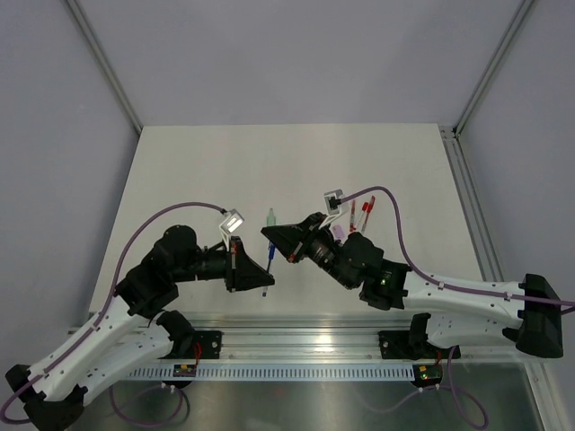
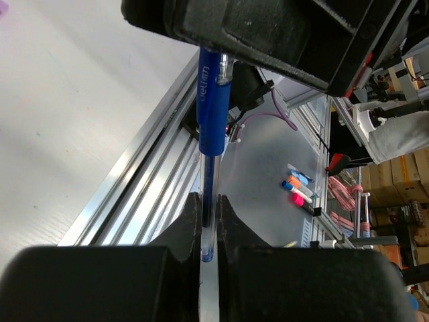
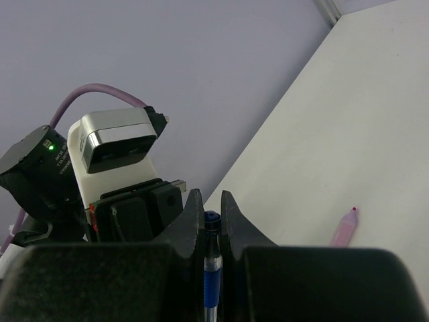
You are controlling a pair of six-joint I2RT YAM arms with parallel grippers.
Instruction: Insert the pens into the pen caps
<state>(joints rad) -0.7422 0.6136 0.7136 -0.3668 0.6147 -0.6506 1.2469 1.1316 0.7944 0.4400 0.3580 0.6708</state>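
Pale table [image 1: 180, 171] between plain grey walls [image 1: 54, 135], aluminium rail [image 1: 305, 325] along near edge.

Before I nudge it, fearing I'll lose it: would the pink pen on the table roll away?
Probably: the pink pen looks slim and round, lying flat on a smooth table. It likely weighs little, so a push may skid it.

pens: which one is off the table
The blue pen, held in the jaws of the left gripper and right gripper; the red pens and pink one lie on the table.
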